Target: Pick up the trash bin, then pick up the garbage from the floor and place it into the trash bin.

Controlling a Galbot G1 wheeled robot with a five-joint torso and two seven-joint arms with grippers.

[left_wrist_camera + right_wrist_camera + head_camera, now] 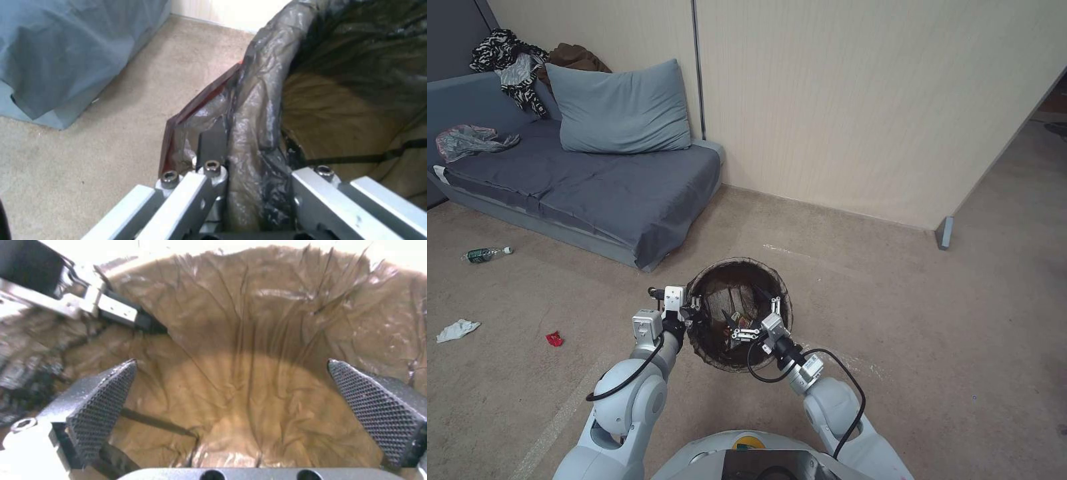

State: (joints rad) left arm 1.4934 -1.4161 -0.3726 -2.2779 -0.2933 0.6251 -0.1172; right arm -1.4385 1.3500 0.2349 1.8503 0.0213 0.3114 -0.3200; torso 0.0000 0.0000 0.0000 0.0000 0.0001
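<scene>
The small round trash bin (739, 313) with its dark brown bag liner sits at the frame's 6 o'clock, held before the robot above the beige carpet. Left gripper (694, 312) grips the bin's rim at 9 o'clock, fingers (212, 146) closed on it. Right gripper (242, 400) hangs inside the mouth, fingers (104, 400) spread apart, empty. A green-labelled clear bottle (486, 254), white tissue (457, 329) and red scrap (554, 339) lie at 9 o'clock.
</scene>
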